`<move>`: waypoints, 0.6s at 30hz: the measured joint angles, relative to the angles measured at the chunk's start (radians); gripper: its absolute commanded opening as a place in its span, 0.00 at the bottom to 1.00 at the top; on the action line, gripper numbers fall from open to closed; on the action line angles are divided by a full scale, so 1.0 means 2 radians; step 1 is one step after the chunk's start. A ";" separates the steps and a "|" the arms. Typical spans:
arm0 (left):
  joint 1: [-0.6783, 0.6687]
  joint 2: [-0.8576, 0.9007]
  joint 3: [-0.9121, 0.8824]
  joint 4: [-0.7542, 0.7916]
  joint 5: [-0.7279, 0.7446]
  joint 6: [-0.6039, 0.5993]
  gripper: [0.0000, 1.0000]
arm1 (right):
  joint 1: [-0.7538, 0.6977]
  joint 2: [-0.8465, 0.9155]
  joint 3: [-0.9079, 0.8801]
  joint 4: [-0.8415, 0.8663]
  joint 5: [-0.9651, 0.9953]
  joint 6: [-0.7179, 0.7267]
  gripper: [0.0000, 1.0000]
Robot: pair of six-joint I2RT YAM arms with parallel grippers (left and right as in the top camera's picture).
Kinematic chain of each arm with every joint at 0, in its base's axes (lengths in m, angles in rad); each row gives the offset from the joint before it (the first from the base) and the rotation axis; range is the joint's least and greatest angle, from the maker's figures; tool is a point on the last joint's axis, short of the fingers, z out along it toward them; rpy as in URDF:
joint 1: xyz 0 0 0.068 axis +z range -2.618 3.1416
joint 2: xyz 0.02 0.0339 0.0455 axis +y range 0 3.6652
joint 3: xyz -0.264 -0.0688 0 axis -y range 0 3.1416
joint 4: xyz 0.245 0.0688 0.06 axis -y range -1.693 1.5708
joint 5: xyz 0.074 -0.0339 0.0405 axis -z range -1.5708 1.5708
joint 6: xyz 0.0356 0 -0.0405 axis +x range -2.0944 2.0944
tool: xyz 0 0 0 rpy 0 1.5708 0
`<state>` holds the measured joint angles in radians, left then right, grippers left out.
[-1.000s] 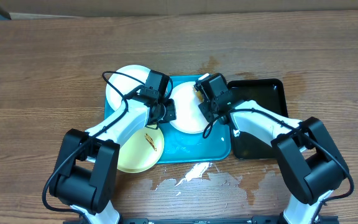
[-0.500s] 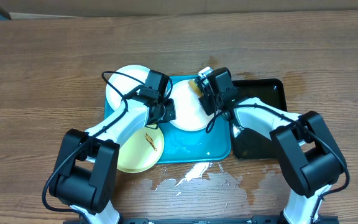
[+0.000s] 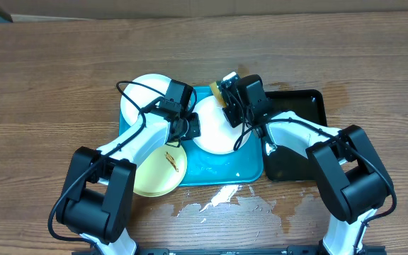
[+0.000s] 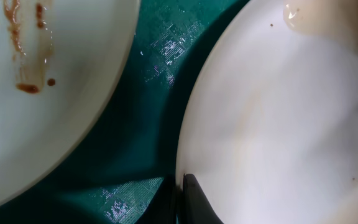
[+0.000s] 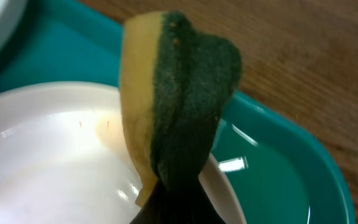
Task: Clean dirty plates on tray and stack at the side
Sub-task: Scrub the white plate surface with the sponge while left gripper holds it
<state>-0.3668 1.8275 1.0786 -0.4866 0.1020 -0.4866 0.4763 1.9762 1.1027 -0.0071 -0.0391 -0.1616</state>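
Pinches the rim of the middle white plate (image 3: 214, 131), centre of the overhead view on the turquoise tray (image 3: 225, 170), with the left gripper (image 4: 180, 198) closed. Clamps a yellow-and-green sponge (image 5: 179, 93) in the right gripper (image 5: 171, 206) at that plate's upper edge. Seems early: faint brownish film near that rim, brown smear on the yellow-green plate (image 3: 154, 173) lower left, second white plate (image 3: 142, 95) upper left. No stack begun. No readable writing or brand anywhere.

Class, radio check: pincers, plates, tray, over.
Left pincer shut on rim of round white plate, over turquoise plastic tray. Right pincer shut on yellow-and-green sponge at that plate's far edge. Nothing in the way.
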 measured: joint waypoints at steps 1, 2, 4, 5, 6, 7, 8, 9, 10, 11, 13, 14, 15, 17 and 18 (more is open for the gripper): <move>0.000 0.000 0.000 0.000 0.001 0.000 0.04 | 0.000 0.000 0.000 0.005 -0.001 0.000 0.04; 0.000 0.000 0.000 -0.001 0.001 0.001 0.04 | 0.000 0.000 0.000 0.007 -0.002 0.000 0.04; 0.000 0.000 0.000 -0.002 0.002 0.002 0.04 | 0.000 0.000 0.000 0.002 -0.003 0.000 0.04; 0.000 0.000 0.000 -0.002 0.002 0.003 0.04 | 0.000 -0.002 0.000 -0.003 -0.004 0.000 0.04; 0.000 0.000 0.000 -0.002 0.002 0.005 0.04 | 0.000 -0.005 0.000 -0.012 -0.004 0.000 0.04; 0.000 0.000 0.000 -0.002 0.003 0.006 0.04 | 0.000 -0.010 0.000 -0.020 -0.004 0.000 0.04; 0.000 0.000 0.000 -0.002 0.004 0.008 0.04 | 0.000 -0.017 0.000 -0.029 -0.004 0.000 0.04; 0.000 0.000 0.000 -0.002 0.004 0.008 0.04 | 0.000 -0.027 0.000 -0.034 -0.004 0.000 0.04; 0.000 0.000 0.000 -0.003 0.005 0.010 0.04 | 0.000 -0.036 0.000 -0.036 -0.004 0.000 0.04; 0.000 0.000 0.000 -0.003 0.006 0.010 0.04 | 0.000 -0.047 0.000 -0.036 -0.004 0.000 0.04; 0.000 0.000 0.000 -0.003 0.007 0.010 0.04 | -0.001 -0.062 0.000 -0.037 -0.005 0.000 0.04; 0.000 0.000 0.000 -0.003 0.007 0.010 0.04 | -0.001 -0.066 0.001 -0.039 -0.005 0.000 0.04; 0.000 0.000 0.000 -0.003 0.007 0.010 0.04 | -0.001 -0.067 0.002 -0.040 -0.005 0.000 0.04; 0.000 0.000 0.000 -0.003 0.007 0.010 0.04 | -0.002 -0.066 0.002 -0.046 -0.012 0.000 0.04; 0.000 0.000 0.000 -0.003 0.007 0.010 0.04 | -0.002 -0.066 0.002 -0.047 -0.016 0.000 0.04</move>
<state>-0.3672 1.8275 1.0786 -0.4931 0.1165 -0.4671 0.4717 1.8450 1.1069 -0.1009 -0.0715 -0.1619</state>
